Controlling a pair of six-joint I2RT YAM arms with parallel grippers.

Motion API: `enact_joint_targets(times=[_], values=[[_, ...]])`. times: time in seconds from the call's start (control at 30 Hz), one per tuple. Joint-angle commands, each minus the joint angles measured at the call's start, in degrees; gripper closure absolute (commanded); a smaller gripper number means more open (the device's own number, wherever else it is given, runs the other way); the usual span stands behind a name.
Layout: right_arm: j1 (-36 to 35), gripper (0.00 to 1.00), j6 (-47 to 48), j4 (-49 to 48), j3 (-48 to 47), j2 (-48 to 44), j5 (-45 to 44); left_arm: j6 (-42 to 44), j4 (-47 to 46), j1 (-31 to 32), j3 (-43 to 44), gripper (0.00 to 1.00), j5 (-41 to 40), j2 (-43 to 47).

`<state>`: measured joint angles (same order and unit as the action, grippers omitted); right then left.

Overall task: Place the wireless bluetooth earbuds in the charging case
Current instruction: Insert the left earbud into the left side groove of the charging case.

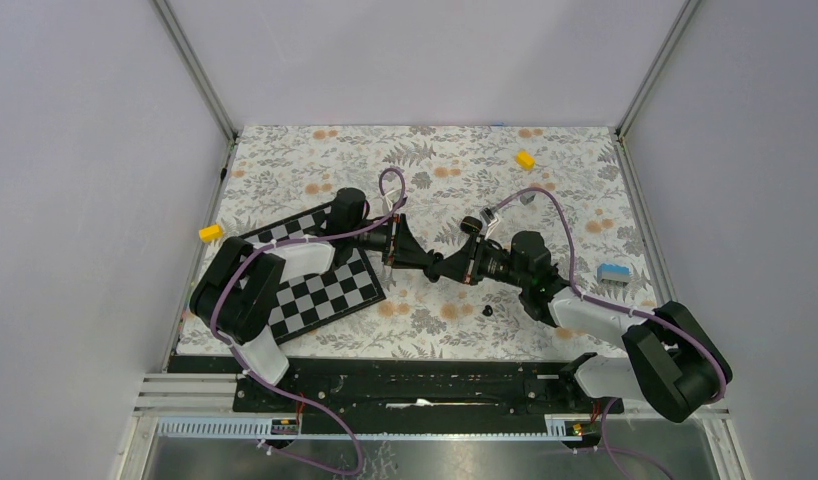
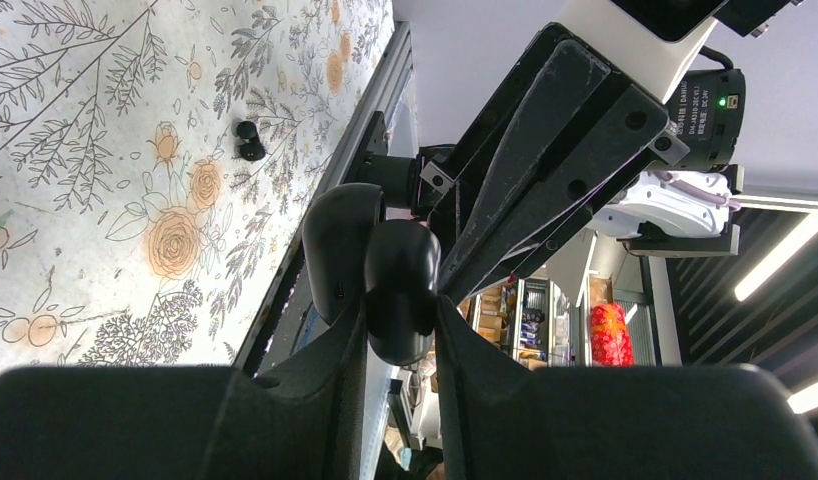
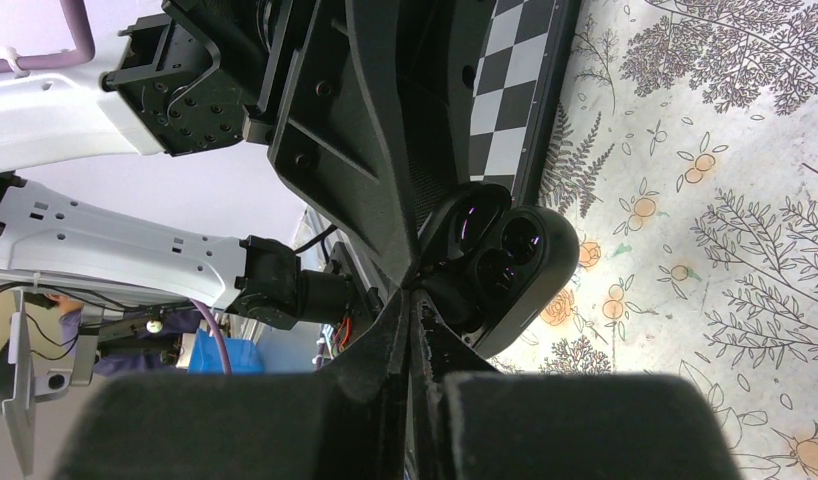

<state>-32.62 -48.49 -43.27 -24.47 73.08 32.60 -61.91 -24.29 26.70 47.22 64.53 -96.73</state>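
Note:
My left gripper (image 2: 400,312) is shut on the charging case (image 2: 400,270), a black pebble held above the mat with its lid (image 2: 340,250) swung open. In the right wrist view the case (image 3: 530,285) shows dark glossy sockets on its open face. My right gripper (image 3: 410,300) is shut, and its tips press against that open face beside the left gripper's fingers (image 3: 355,150). Nothing shows between the right tips. From above, the two grippers meet tip to tip (image 1: 443,267). One black earbud (image 1: 487,311) lies on the floral mat, also seen in the left wrist view (image 2: 250,140).
A checkerboard (image 1: 330,290) lies under the left arm. Yellow blocks sit at the back right (image 1: 525,159) and the left edge (image 1: 211,233). A blue block (image 1: 612,272) is at the right, and a small silver piece (image 1: 526,198) lies behind the right arm. Metal rails line the mat.

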Motion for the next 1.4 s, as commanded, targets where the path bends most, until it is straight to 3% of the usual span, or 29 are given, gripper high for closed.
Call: enact_joint_targets(times=[0.0, 0.67, 0.7, 0.77, 0.83, 1.03, 1.37], values=[[-0.4, 1.0, 0.7, 0.6, 1.6, 0.2, 0.4, -2.2, -6.7, 0.1, 1.4, 1.0, 3.3, 1.3], [-0.4, 1.0, 2.4, 4.9, 2.0, -2.1, -1.9, -2.9, -7.7, -0.2, 1.4, 1.0, 3.8, 1.0], [-0.4, 0.92, 2.4, 5.4, 1.6, -2.2, -1.9, -2.9, -7.7, -0.2, 1.4, 1.0, 3.8, 0.9], [-0.4, 0.64, 2.5, 7.1, 0.7, -2.1, -1.9, -2.9, -7.8, -0.3, 1.5, 1.0, 3.9, 0.7], [-0.4, 0.53, 2.7, 8.0, 0.2, -2.3, -1.9, -2.9, -8.0, -0.3, 1.6, 1.0, 3.9, 0.7], [-0.4, 0.54, 3.9, 11.7, -0.8, -5.6, -3.3, -2.8, -8.1, -0.4, 2.3, 1.0, 3.9, 0.4], [-0.4, 0.53, 13.0, 32.4, -5.8, -14.1, -11.2, -2.9, -8.7, -0.7, 2.4, 1.0, 4.3, -0.4]])
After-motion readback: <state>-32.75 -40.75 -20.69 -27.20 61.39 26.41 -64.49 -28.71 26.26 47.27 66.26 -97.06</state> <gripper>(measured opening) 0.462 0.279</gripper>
